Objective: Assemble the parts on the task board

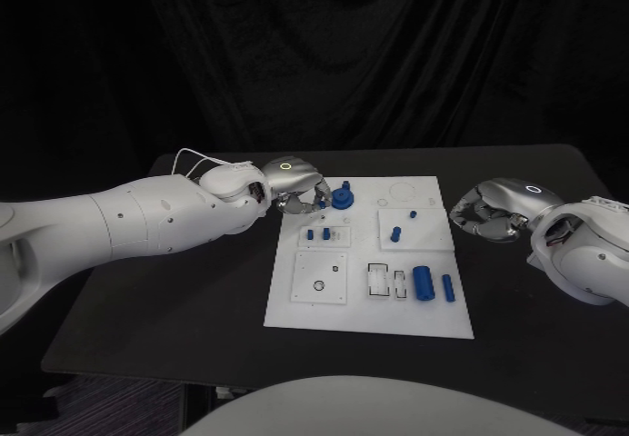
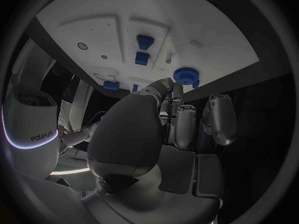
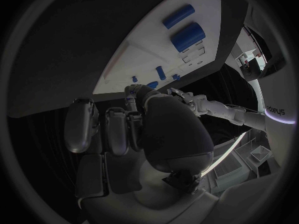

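Note:
The white task board [image 1: 299, 309] lies in the middle of the table. A blue round part with a peg [image 1: 342, 198] [image 2: 185, 75] stands near its far left corner. My left hand [image 1: 299, 189] [image 2: 181, 119] hovers just left of that part, fingers curled in, a small blue piece held in them. Two small blue blocks [image 1: 319, 234] [image 2: 143, 50] sit in a slot in front of it. A thick blue cylinder [image 1: 424, 281] [image 3: 187, 36] and a thin one [image 1: 448, 288] [image 3: 178, 16] lie near the board's right edge. My right hand [image 1: 488, 211] [image 3: 124, 124] is off the board's right side, fingers curled on nothing.
Small blue pegs [image 1: 394, 234] stand on a square plate at the board's middle right. A square plate with a hole [image 1: 320, 277] sits on the near left. The black table [image 1: 171, 300] stretches round the board, and its edges are near.

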### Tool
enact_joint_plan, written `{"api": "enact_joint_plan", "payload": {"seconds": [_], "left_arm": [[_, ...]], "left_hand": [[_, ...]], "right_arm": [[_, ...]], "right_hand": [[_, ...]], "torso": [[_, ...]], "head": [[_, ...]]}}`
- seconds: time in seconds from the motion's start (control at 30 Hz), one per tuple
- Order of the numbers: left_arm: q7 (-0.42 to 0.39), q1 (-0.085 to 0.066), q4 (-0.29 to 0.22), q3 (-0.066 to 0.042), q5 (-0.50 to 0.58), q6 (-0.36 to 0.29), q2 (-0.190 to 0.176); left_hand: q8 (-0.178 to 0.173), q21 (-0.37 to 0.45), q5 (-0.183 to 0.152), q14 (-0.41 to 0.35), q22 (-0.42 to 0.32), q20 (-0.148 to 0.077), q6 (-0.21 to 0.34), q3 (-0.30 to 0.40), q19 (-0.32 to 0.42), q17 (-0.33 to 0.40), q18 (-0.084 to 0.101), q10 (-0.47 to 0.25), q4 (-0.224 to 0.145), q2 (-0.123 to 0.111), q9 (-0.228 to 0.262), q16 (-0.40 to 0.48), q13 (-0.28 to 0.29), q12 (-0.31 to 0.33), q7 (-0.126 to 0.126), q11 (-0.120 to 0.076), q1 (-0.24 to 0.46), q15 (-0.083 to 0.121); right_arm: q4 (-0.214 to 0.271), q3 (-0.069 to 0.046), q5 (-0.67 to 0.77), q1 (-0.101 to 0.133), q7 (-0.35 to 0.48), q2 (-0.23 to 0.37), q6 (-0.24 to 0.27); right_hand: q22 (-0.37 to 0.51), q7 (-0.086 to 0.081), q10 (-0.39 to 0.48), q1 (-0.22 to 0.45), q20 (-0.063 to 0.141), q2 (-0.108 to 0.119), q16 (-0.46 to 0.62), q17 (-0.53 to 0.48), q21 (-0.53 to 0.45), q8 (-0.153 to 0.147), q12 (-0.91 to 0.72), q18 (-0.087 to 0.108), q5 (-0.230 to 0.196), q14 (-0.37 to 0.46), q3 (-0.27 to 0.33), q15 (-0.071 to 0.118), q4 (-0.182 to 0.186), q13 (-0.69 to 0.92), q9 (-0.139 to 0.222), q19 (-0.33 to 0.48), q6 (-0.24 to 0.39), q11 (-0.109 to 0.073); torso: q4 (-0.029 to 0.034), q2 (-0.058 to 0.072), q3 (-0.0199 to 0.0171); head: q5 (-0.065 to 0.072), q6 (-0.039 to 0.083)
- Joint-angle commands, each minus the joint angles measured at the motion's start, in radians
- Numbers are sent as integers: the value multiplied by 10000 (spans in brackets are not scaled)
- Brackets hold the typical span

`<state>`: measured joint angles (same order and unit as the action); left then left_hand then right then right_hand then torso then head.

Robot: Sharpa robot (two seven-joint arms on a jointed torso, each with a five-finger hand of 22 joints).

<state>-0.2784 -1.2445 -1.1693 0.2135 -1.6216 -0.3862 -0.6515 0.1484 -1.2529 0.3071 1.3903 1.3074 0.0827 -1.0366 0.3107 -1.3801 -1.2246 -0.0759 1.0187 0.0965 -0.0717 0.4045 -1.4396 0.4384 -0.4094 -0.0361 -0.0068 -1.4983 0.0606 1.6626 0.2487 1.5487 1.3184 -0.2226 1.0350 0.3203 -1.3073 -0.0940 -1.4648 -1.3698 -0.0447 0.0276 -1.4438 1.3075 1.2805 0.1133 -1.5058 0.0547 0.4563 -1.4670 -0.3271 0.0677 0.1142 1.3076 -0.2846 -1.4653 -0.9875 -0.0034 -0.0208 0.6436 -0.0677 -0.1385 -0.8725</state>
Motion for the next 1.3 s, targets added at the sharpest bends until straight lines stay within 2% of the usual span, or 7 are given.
{"api": "enact_joint_plan", "payload": {"seconds": [0.03, 0.1, 0.3, 0.47, 0.57, 0.8, 1.3], "left_arm": [[-3, 85, 70, -13, 0, 183, 63], [-19, 125, 110, -13, 0, 192, 79], [-34, 195, 192, -13, 0, 271, 119], [-17, 237, 231, -13, -1, 336, 158], [-6, 265, 258, -13, -1, 365, 188], [-2, 323, 365, -13, -1, 399, 287], [67, 396, 540, -13, -1, 519, 445]], "left_hand": [[10, -65, 22, 60, 1712, 14, -147, -7, -60, -12, 60, 22, -35, 13, 85, 46, -11, 55, -199, 52, 8, -12], [6, -47, 12, 43, 1707, 13, -151, -9, -48, 27, 55, 51, -38, 11, 87, 61, -11, 59, -211, 63, 8, -17], [2, -38, -2, 38, 1704, 14, -153, -21, -41, 40, 53, 74, -26, 7, 89, 67, -15, 70, -223, 76, 32, -26], [-9, -21, -6, 32, 1699, 14, -140, -21, -30, 52, 49, 78, -31, 4, 86, 72, -19, 81, -223, 78, 28, -30], [-11, -17, -6, 30, 1698, 14, -138, -20, -27, 56, 48, 78, -32, 4, 86, 74, -19, 83, -223, 79, 27, -30], [-20, -7, -8, 22, 1695, 14, -128, -18, -20, 72, 46, 77, -36, 4, 83, 82, -23, 93, -224, 81, 23, -33], [-88, 16, 4, 1, 1688, 15, -53, 14, 1, 110, 40, 115, -82, 18, 63, 102, -30, 133, -217, 87, -30, -48]], "right_arm": [[-13, -3, 17, -7, -94, 4, -77], [-20, -3, 17, -8, -85, -2, -75], [-49, -3, 16, -8, -73, -6, -67], [-57, -3, 16, -8, -72, -2, -72], [-61, -3, 16, -8, -72, -8, -77], [-61, -3, 16, -9, -68, -16, -80], [-50, -3, 16, -9, -85, -4, -109]], "right_hand": [[-1771, 4, -331, 40, 39, -18, 52, 1351, -33, 3, 58, 94, 25, -716, -56, 8, 13, 1831, -16, 13, -48, 1], [-1771, 4, -331, 40, 39, -18, 52, 1351, -33, 3, 58, 94, 25, -716, -56, 8, 13, 1831, -16, 13, -48, 1], [-1771, 4, -331, 40, 39, -18, 52, 1351, -33, 3, 58, 94, 25, -716, -56, 8, 13, 1831, -16, 13, -48, 1], [-1771, 4, -331, 40, 39, -18, 52, 1351, -33, 3, 58, 94, 25, -716, -56, 8, 13, 1831, -16, 13, -48, 1], [-1771, 4, -331, 40, 39, -18, 52, 1351, -33, 3, 58, 94, 25, -716, -56, 8, 13, 1831, -16, 13, -48, 1], [-1771, 4, -331, 40, 39, -18, 52, 1351, -33, 3, 58, 94, 25, -716, -56, 8, 13, 1831, -16, 13, -48, 1], [-1771, 4, -331, 40, 39, -18, 52, 1351, -33, 3, 58, 94, 25, -716, -56, 8, 13, 1831, -16, 13, -48, 1]], "torso": [[-11, 0, 6], [-7, 2, 15], [-20, 3, -6], [0, 8, -4], [-25, 11, -15], [-6, -1, -8], [-25, 2, -9]], "head": [[3, -2], [-5, -2], [5, -2], [-5, -2], [-26, -2], [-5, -2], [-6, -2]]}}
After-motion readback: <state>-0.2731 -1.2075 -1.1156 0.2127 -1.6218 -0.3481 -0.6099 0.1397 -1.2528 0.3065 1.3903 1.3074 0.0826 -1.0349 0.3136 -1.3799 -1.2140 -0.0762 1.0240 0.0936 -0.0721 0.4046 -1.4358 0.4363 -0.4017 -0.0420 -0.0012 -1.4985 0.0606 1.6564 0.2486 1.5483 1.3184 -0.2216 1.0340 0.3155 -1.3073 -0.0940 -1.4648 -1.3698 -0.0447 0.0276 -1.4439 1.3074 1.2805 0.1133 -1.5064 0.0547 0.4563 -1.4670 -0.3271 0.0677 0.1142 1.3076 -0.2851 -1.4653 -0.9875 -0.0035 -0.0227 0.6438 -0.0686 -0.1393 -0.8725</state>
